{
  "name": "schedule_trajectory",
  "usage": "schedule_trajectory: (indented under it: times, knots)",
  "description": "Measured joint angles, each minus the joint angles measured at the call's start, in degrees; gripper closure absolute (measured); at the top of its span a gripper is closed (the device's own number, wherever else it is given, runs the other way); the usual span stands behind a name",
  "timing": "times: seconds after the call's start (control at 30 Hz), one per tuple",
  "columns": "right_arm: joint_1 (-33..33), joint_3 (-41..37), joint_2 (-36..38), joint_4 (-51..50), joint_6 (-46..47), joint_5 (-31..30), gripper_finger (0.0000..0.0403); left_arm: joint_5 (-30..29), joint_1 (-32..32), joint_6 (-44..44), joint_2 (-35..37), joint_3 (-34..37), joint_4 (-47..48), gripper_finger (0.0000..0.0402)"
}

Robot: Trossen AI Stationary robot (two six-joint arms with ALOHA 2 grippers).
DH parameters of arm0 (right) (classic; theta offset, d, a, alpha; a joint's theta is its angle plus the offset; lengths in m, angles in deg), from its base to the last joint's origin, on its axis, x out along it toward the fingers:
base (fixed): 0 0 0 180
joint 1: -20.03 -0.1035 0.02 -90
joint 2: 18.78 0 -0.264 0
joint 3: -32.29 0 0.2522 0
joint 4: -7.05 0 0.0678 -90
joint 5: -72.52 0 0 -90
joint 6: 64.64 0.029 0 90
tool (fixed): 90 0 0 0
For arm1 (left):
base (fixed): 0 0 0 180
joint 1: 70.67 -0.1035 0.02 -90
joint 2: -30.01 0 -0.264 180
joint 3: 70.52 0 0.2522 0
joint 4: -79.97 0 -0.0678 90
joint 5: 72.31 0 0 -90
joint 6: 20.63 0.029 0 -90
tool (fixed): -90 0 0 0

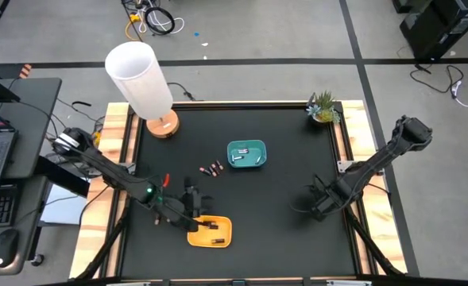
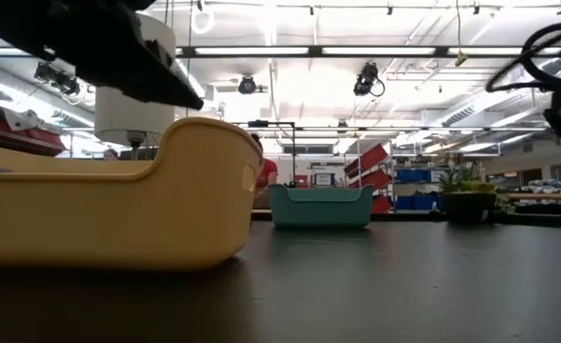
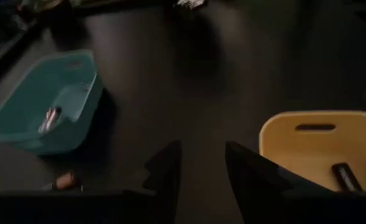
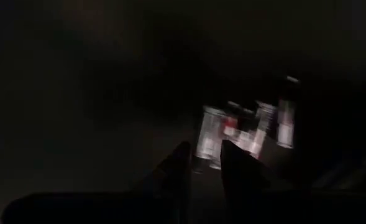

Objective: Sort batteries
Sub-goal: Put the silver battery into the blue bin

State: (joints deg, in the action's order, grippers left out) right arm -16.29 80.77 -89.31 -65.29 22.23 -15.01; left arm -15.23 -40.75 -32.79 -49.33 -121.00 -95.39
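Here: black table (image 1: 281, 238), wood-edged; lamp (image 1: 142, 79), plant (image 1: 323, 107), teal tray (image 1: 246, 155), yellow tray (image 1: 210, 231), loose batteries (image 1: 211, 168). Left gripper (image 3: 201, 163) parted, empty; right gripper (image 4: 202, 155) narrowly gapped, empty. Beyond, shelving, ceiling lights.

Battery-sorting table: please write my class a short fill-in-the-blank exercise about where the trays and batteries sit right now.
1. The yellow tray lies nearest the ____ arm's tool.
2. The silvery batteries lie inside the ____ tray.
3. A few loose batteries lie on the black table just beside the teal tray, on the side facing the ____ arm.
4. The white lamp stands on a ____ base.

Missing words: left; teal; left; wooden
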Motion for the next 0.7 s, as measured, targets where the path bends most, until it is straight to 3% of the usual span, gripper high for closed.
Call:
schedule_trajectory:
  times: [0.3, 0.7]
  knots:
    - [-3.0, 0.0, -0.9, 1.9, 3.2, -1.2, 0.0328, -7.0, 1.7, -1.7, 5.0, 1.5, 1.1, 0.0261]
    - [-3.7, 0.0, -6.8, 3.9, 2.4, -2.4, 0.0328, -7.7, 2.7, -3.6, 5.2, 1.5, 1.2, 0.0261]
